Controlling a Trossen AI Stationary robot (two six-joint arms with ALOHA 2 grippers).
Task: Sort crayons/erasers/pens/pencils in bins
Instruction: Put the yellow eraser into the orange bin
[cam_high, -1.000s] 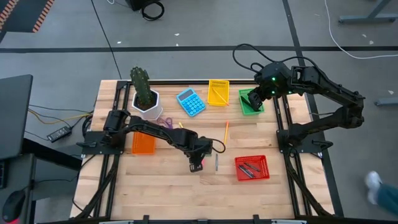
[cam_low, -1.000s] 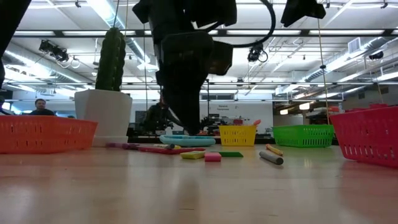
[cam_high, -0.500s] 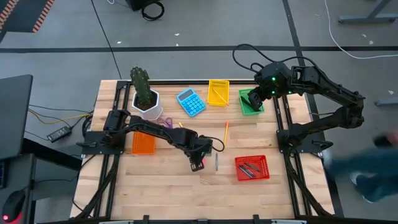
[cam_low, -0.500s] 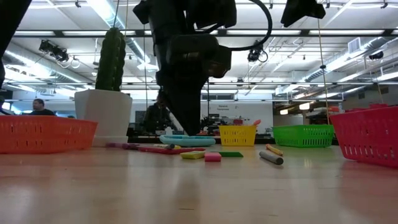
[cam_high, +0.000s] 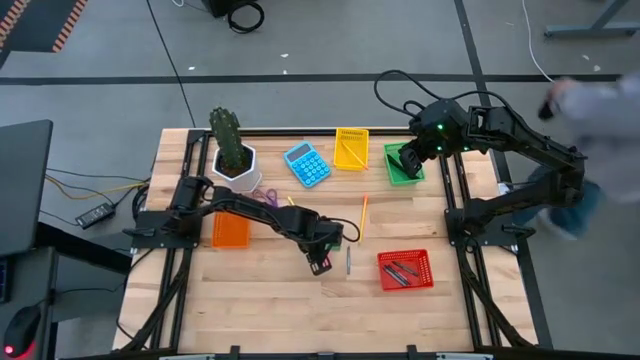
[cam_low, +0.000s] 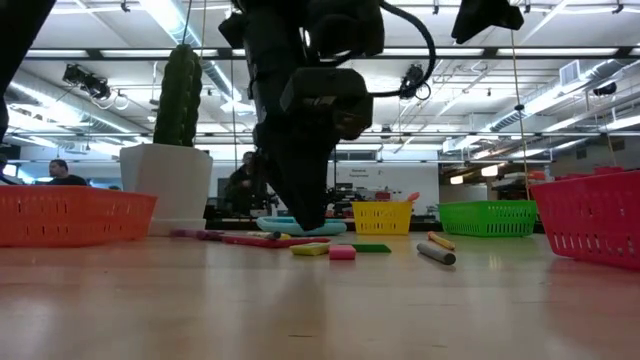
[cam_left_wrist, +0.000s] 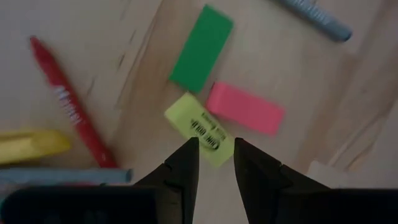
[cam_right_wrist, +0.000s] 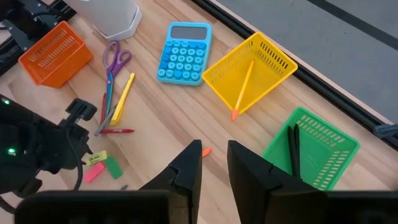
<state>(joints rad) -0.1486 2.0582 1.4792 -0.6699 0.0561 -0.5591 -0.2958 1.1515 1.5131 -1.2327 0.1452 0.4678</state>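
erasers (cam_left_wrist: 245, 107) lie in a small bunch on the table (cam_high: 260, 290), near the middle, right under the left gripper (cam_left_wrist: 215, 148).

the table is wood, and the two arms are the biggest things on it. the left arm reaches from the left side to the middle. the right arm bends over the far right corner, and the right gripper (cam_right_wrist: 214, 149) hangs above the green bin (cam_high: 403, 164).

a white pot (cam_high: 237, 170) with a cactus stands at the far left. a blue calculator (cam_high: 307, 164) lies next to it. the yellow bin (cam_high: 351, 148) is beside the calculator and has a pencil (cam_right_wrist: 243, 88) in it. the green bin is just right of the yellow one, with two dark sticks in it. the orange bin (cam_high: 230, 230) sits on the left, by the left arm. the red bin (cam_high: 405, 269) sits at the near right with dark pens (cam_high: 402, 272) inside.

purple scissors (cam_right_wrist: 112, 68) lie near the pot. a red crayon (cam_left_wrist: 69, 113) lies beside the erasers, and a grey stick (cam_high: 348, 262) lies close by.

the erasers are one green (cam_left_wrist: 201, 48), one pink and one yellow (cam_left_wrist: 200, 128), all touching or nearly so. the left gripper's fingers (cam_left_wrist: 183, 168) are a little way apart, just over the yellow eraser, and hold nothing. the right gripper's fingers (cam_right_wrist: 187, 165) are also a little way apart and hold nothing.
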